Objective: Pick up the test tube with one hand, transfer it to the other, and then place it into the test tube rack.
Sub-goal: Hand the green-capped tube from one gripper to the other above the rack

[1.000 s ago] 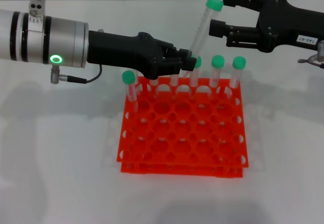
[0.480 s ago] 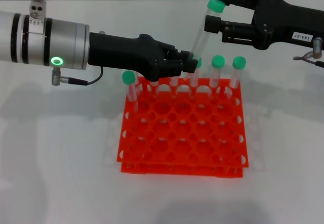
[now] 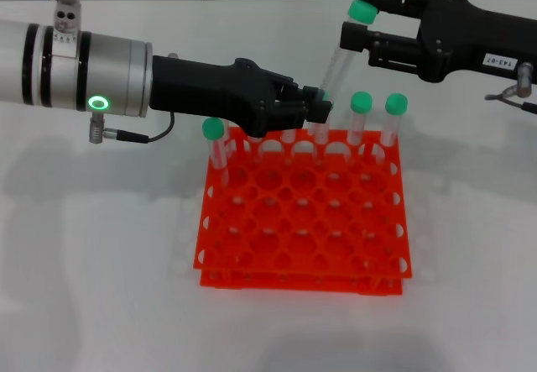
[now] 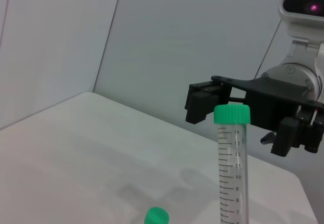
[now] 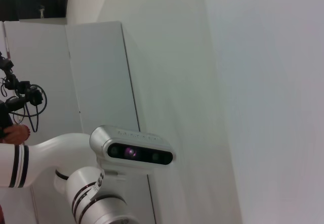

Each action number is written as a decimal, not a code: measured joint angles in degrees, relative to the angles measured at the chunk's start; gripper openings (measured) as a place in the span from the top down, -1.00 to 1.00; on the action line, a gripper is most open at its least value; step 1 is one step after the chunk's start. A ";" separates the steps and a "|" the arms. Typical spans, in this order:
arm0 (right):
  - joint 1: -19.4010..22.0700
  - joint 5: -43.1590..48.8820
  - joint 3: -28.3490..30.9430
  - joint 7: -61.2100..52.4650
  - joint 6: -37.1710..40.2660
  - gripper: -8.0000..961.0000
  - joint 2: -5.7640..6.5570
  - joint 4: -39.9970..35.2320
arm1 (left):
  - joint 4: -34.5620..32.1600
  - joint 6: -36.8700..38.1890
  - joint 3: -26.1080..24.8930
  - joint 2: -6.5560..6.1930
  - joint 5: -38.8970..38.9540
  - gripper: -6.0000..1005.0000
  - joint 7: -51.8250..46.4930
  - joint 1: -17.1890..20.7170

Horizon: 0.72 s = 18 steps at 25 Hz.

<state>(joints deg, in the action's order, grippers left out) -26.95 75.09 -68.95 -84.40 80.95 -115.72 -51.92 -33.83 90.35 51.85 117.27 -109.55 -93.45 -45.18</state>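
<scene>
My left gripper point(image 3: 312, 113) is shut on the lower end of the test tube point(image 3: 336, 70), holding it tilted above the back row of the orange-red rack point(image 3: 302, 238). Its green cap point(image 3: 362, 11) points up and to the right. The labelled right gripper point(image 3: 359, 16) is open, with one finger on each side of the tube just below the cap, not closed on it. In the left wrist view the capped tube point(image 4: 231, 153) stands in front of the right gripper's black fingers point(image 4: 200, 102).
Other green-capped tubes stand in the rack's back row point(image 3: 361, 103) point(image 3: 395, 105) and at its back left corner point(image 3: 213, 130); some are hidden behind my left gripper. The rack's front rows of holes hold nothing. The right wrist view shows a wall and the robot's head.
The right gripper has moved left, so its open fingers now bracket the tube near the cap. The left gripper has shifted slightly right, still holding the tube.
</scene>
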 joint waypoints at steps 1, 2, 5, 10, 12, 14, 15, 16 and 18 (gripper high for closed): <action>-0.02 -0.10 -0.02 0.01 0.00 -0.36 0.02 0.05 | 0.00 0.00 0.00 0.00 -0.01 0.44 0.01 0.00; -0.02 -0.17 -0.03 0.02 -0.01 -0.35 0.04 0.07 | 0.00 0.00 0.00 0.00 -0.02 0.44 0.02 0.00; -0.04 -0.24 -0.05 0.06 -0.08 -0.28 0.05 0.09 | 0.00 0.00 0.05 0.05 -0.03 0.44 0.02 0.00; -0.04 -0.27 -0.05 0.09 -0.13 -0.12 0.07 0.23 | 0.00 0.00 0.54 0.06 -0.05 0.44 0.03 0.00; -0.13 -0.28 -0.05 0.10 -0.13 -0.06 0.07 0.50 | 0.00 0.00 0.54 0.06 -0.05 0.43 0.03 0.00; -0.34 -0.29 -0.02 0.08 -0.13 0.01 0.08 0.92 | 0.00 0.00 0.54 0.06 -0.05 0.43 0.03 0.00; -0.47 -0.30 0.00 0.04 -0.13 0.04 0.11 1.20 | -0.04 0.00 0.54 0.06 -0.05 0.43 0.03 0.00; -0.53 -0.30 0.03 0.02 -0.13 0.05 0.14 1.41 | -0.09 0.00 0.54 0.06 -0.05 0.43 0.03 0.00; -0.56 -0.30 0.08 0.00 -0.13 0.07 0.15 1.52 | -0.48 0.00 0.53 0.08 -0.05 0.43 0.03 0.04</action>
<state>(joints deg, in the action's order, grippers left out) -27.51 74.79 -68.86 -84.41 80.82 -115.57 -50.40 -34.31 90.35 52.39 117.35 -109.60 -93.42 -45.13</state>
